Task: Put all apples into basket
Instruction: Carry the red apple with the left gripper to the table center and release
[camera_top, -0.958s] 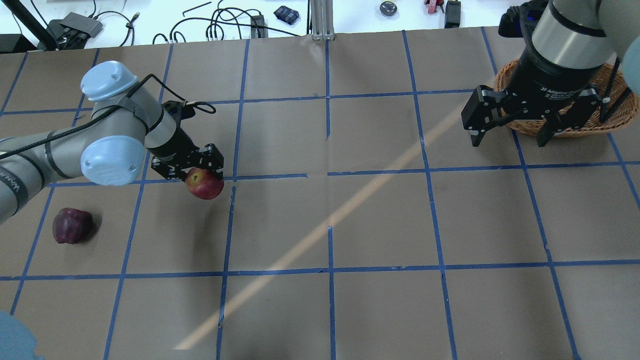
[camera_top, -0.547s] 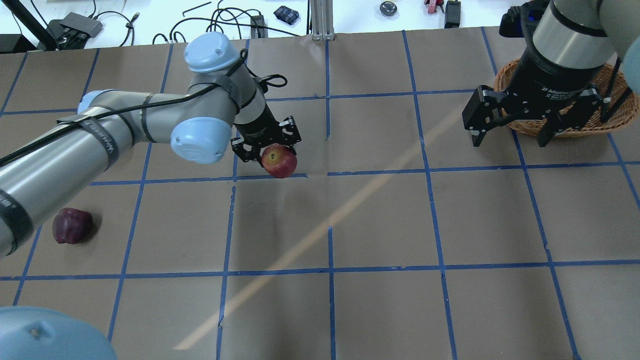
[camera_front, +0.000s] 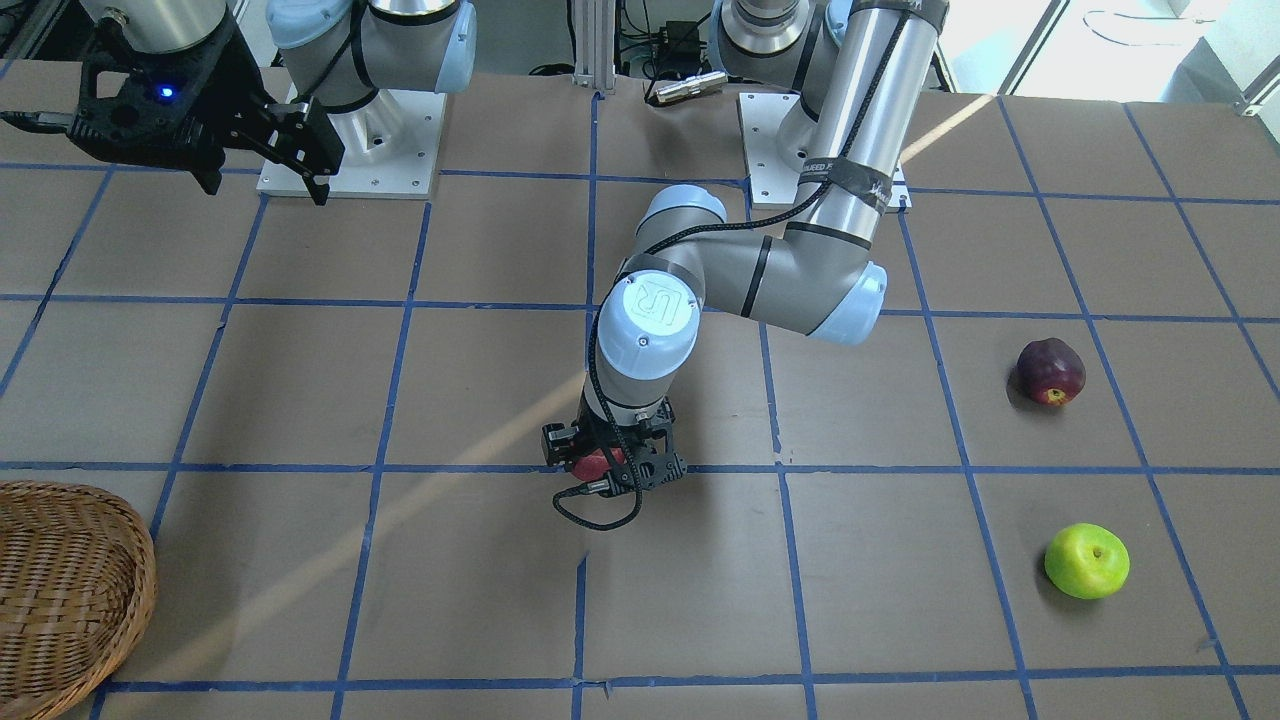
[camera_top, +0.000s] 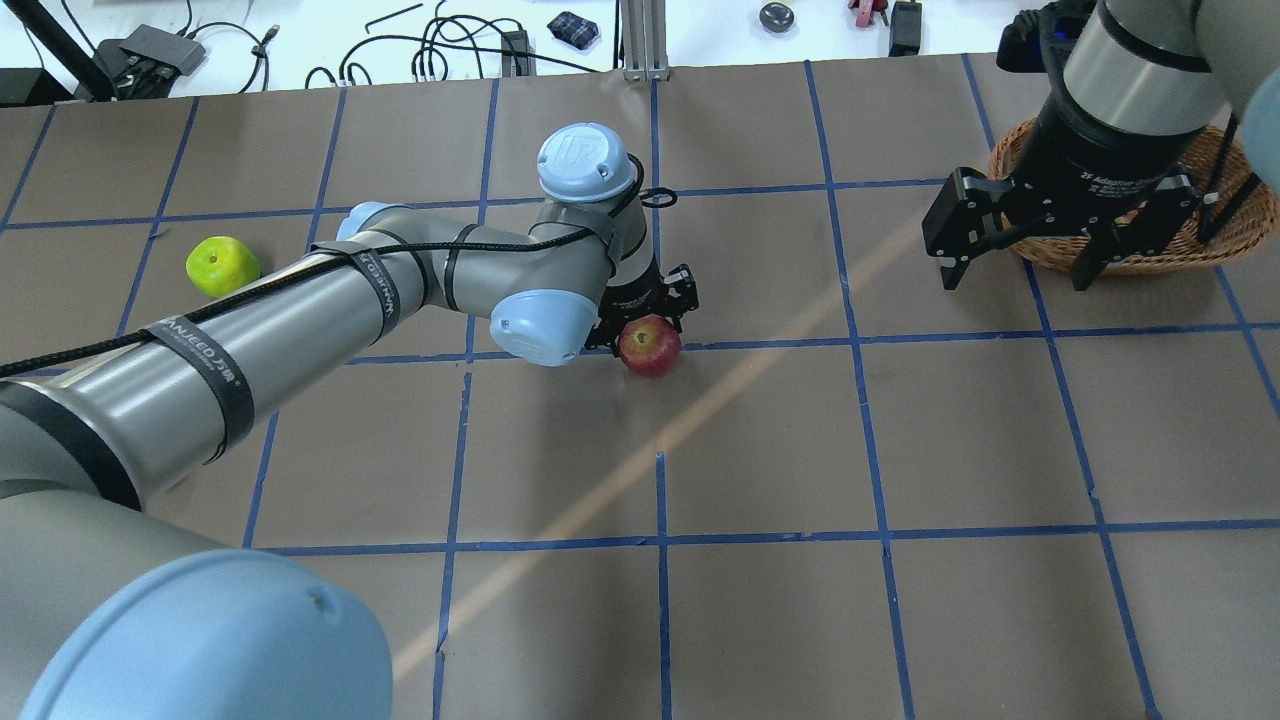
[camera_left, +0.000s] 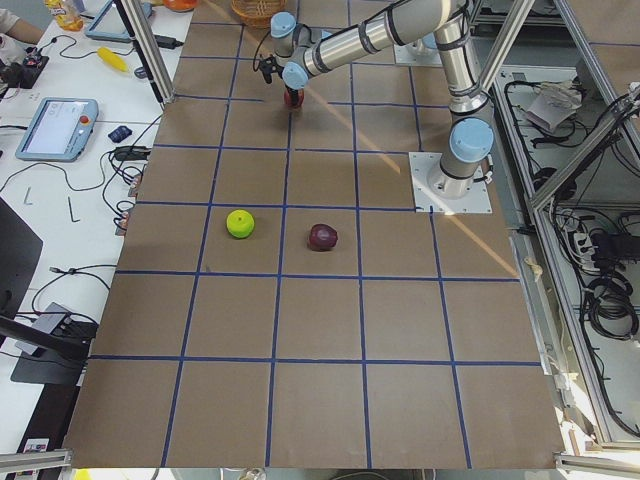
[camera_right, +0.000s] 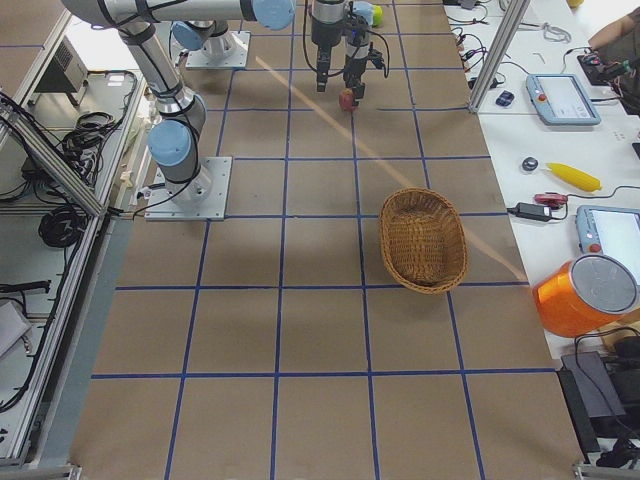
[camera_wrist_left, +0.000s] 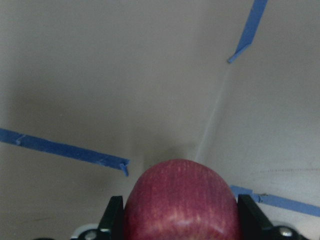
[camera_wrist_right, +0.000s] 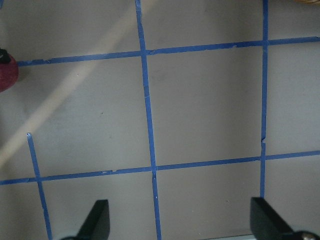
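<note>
My left gripper (camera_top: 648, 335) is shut on the red apple (camera_top: 650, 346) and holds it low over the table's middle; the left wrist view shows the apple (camera_wrist_left: 180, 200) between both fingers. The maroon apple (camera_front: 1050, 371) and the lime green apple (camera_front: 1087, 561) lie on the table on my left side. The green apple also shows in the overhead view (camera_top: 222, 266); my left arm hides the maroon one there. The wicker basket (camera_top: 1225, 232) stands at the far right, empty in the exterior right view (camera_right: 423, 240). My right gripper (camera_top: 1020, 272) is open and empty, hanging high above the table, well away from the basket.
The table is brown paper with a blue tape grid. My left arm stretches across the left half to the centre. Cables and small tools lie beyond the far edge (camera_top: 450, 50). Operator benches with tablets stand past the table (camera_right: 560, 100).
My left arm has swung right with the red apple, from the left part of the table to its centre. The green apple is uncovered and the maroon one is now hidden overhead. The right arm has stayed still.
</note>
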